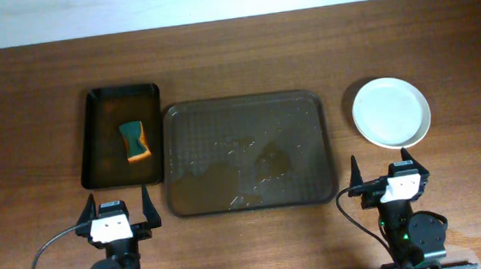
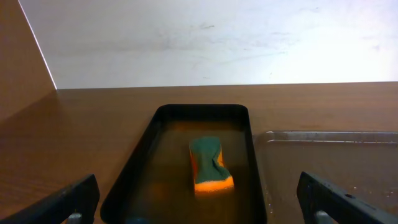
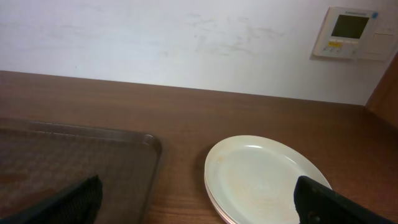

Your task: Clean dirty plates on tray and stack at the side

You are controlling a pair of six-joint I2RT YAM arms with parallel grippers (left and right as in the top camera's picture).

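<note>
Overhead, we see the wet brown tray; left of it a black tray holding a sponge, right of it the stacked plates. Left gripper and right gripper both gape. The right wrist view shows a wall panel, its writing unreadable.

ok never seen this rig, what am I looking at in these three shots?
Two robot arms sit at a wooden table. The overhead view looks straight down; the other two come from cameras on each wrist, with the dark fingers at the bottom corners. The left pincer and right pincer are both open and hold nothing. In the middle lies the large brown tray, wet and without plates. Left of it, a small black tray holds a green and orange sponge. On the right, beside the tray, sit the stacked plates; the top one looks clean.
</note>
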